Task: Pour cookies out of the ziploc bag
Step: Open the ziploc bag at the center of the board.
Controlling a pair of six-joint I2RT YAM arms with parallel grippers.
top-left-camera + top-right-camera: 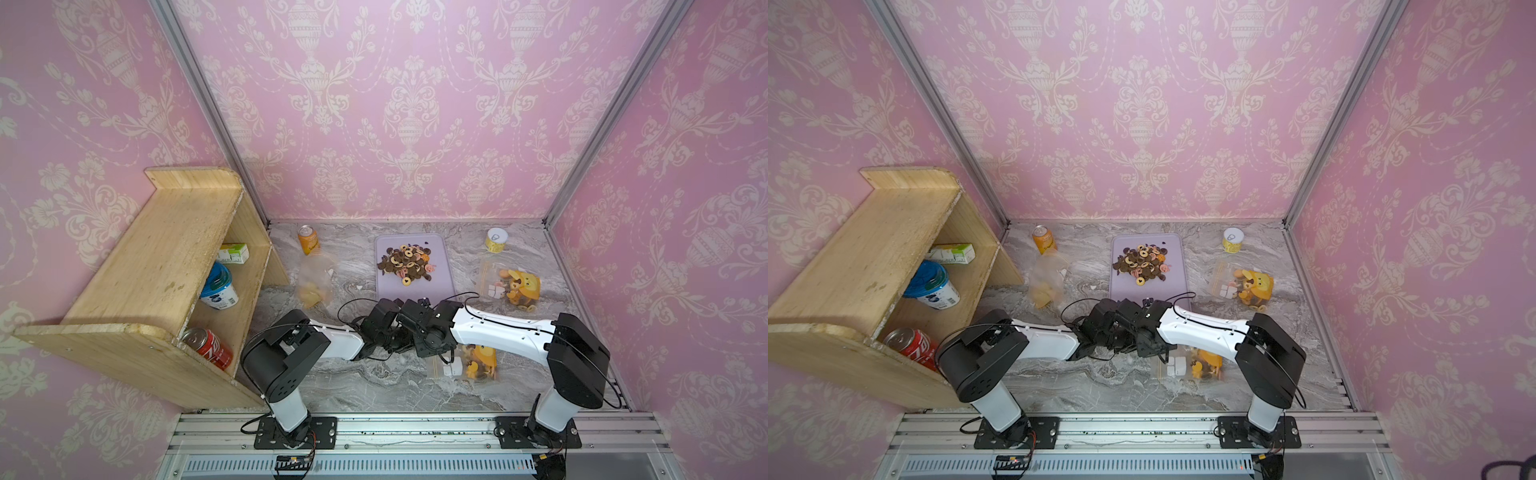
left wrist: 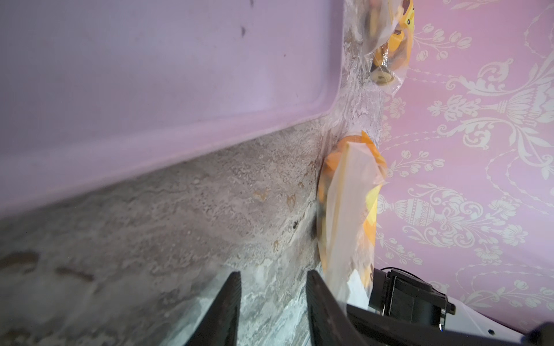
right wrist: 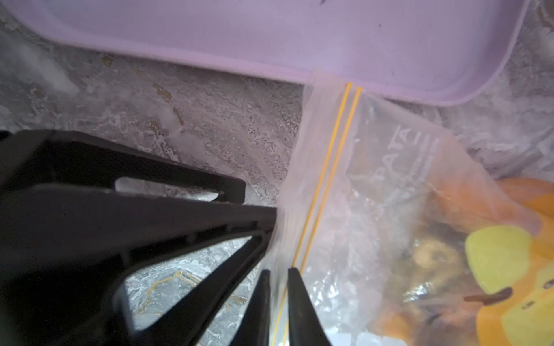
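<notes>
Pink wallpaper with a cream urn-and-flower pattern (image 1: 415, 104) closes the cell on three sides. Below it is the grey veined marble tabletop (image 1: 353, 386). Along its left side stands a light wooden shelf (image 1: 158, 257) holding a green-and-white carton (image 1: 235, 253), a white tub with a blue lid (image 1: 218, 286) and a red soda can (image 1: 208, 347). We note the white-and-black left arm (image 1: 338, 340) and right arm (image 1: 498, 328) reaching inward, with their wrists meeting just in front of the flat lilac plastic tray (image 1: 438, 284), which sits mid-tabletop toward the back wall. The clear ziploc bag with a double yellow zip line (image 3: 374, 167) rests on the tabletop near the tray's front right corner, partly under the right arm, its mouth strip facing the left arm. Through the film we see an orange-and-yellow cartoon figure, white cubes and blurred brown pieces. Right tool (image 3: 277, 287): fingers pressed almost together, pinching the bag's mouth strip at the zip line. Left tool (image 2: 273, 274): fingers spread, bare marble showing between them, one finger just beside the bag's mouth edge. A second clear bag with a yellow cartoon face (image 1: 509, 286) lies right of the tray, and a crumpled clear bag with pale yellow pieces (image 1: 316, 282) lies left of it. An orange drink can (image 1: 308, 240) and a yellow pull-tab tin (image 1: 496, 240) stand near the back wall. The cookies (image 1: 409, 262), small brown, tan, orange and pink rounds and rings, are heaped on the tray's far half.
</notes>
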